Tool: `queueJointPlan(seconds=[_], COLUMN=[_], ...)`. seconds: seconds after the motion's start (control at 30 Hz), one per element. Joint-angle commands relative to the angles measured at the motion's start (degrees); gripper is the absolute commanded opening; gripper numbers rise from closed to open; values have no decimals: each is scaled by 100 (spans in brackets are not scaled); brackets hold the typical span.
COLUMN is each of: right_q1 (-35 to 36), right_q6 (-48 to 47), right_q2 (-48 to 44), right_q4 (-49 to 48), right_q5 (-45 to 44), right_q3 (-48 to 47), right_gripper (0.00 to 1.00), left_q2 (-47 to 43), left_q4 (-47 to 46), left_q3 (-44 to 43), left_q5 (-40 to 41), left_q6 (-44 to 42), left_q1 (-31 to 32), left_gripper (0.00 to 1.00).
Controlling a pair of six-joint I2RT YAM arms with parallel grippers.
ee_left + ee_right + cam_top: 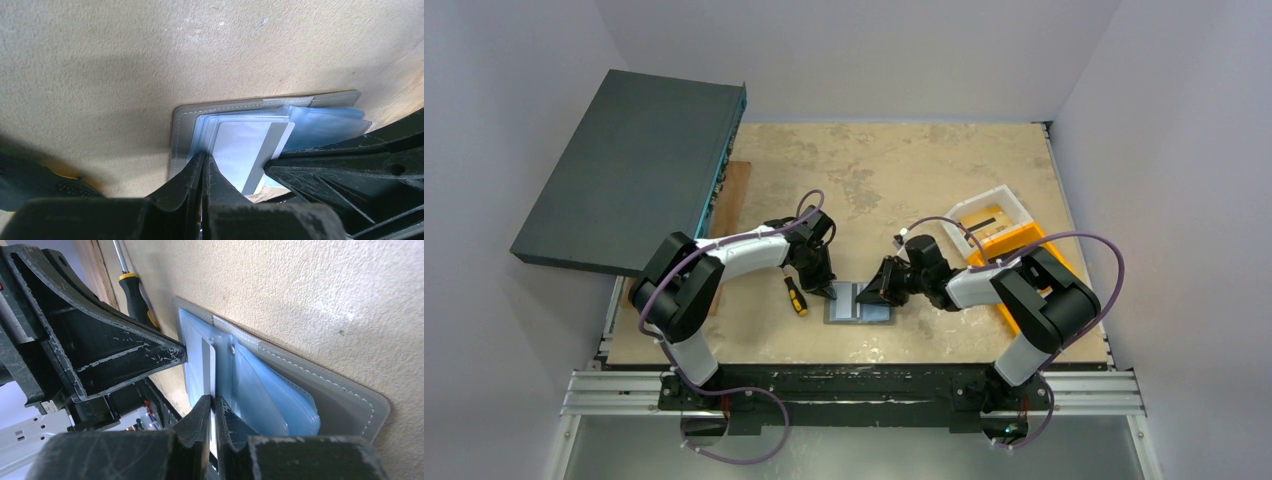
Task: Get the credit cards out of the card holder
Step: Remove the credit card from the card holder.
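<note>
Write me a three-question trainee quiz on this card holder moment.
1. True or false: the card holder lies closed on the table.
2. The right gripper is pinching: A) nothing, B) a white card, C) a pen.
3. Fill in: the left gripper, at the holder's edge, is ____ (open or shut).
Key: 1 false, it lies open. 2 B. 3 shut.

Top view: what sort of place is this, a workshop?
Likely a robot test lab: a left arm and right arm bolted to a metal rail, plain white walls boxing in the worn table, and practice props like a card holder and screwdriver.
</note>
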State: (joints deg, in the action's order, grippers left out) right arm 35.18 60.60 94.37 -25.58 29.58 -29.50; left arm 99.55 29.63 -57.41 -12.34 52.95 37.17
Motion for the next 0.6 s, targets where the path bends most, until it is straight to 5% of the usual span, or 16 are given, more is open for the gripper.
queueJointPlan(seconds=[0.0,0.57], right_q1=[-21,-257], right_q6=[-176,-561], right_q2=[-220,-634], right_q4=[223,1172], right_q5=[-134,-782], right_q3=[-5,119], right_gripper=[2,0], left_q2=[273,278], left_q4=[192,218], left_q3=[138,203], left_q5=[462,561], left_q6=[-45,-10], left_q1=[36,-32], left_gripper=[0,0])
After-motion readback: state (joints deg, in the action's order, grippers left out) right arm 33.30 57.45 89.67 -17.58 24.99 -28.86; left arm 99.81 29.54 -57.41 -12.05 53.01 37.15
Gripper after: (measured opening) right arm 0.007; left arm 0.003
